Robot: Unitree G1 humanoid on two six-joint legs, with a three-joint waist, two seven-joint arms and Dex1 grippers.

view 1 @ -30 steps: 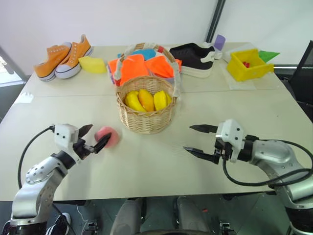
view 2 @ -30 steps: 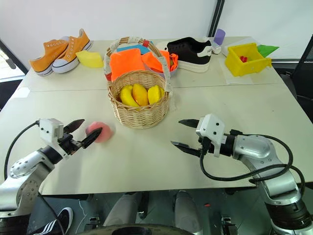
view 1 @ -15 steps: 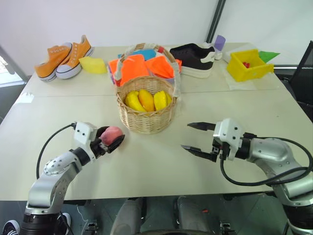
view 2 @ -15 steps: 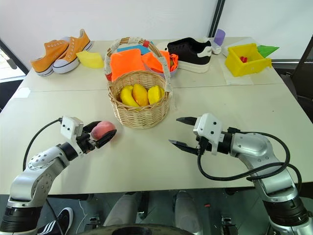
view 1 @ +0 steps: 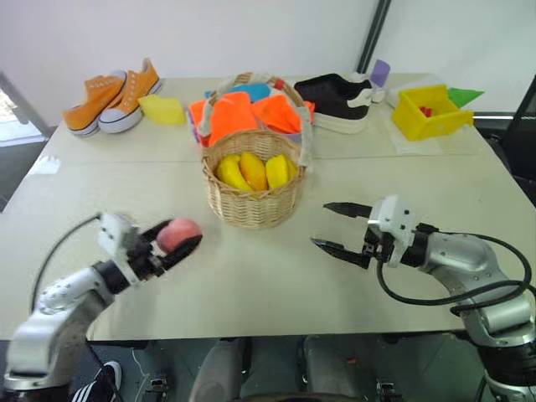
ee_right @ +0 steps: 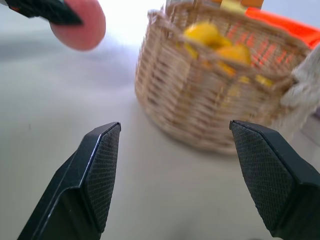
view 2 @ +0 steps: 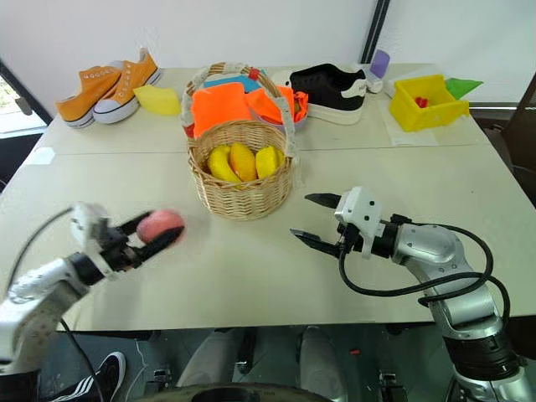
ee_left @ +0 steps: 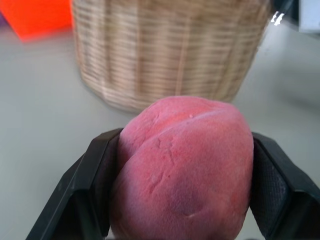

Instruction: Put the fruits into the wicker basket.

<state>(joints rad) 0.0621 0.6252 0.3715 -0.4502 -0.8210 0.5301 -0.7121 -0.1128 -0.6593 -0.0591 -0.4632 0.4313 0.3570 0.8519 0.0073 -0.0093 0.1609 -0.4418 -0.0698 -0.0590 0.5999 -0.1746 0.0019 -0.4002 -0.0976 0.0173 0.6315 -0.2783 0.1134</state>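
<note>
Table is carrying the wicker basket; left gripper is clenching the peach; right gripper is gaping empty; ideally, clear the rim before releasing.

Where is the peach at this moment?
The peach is clamped in the left gripper, lifted off the table on the robot's left, just short of the wicker basket.

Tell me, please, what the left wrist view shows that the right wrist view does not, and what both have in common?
Left wrist view alone: the left gripper shut on the peach, seen close up, with an orange cloth behind. Right wrist view alone: the right gripper, open and empty, and the yellow fruits inside the wicker basket. Both show the peach, the basket's woven wall and the pale table.
</note>
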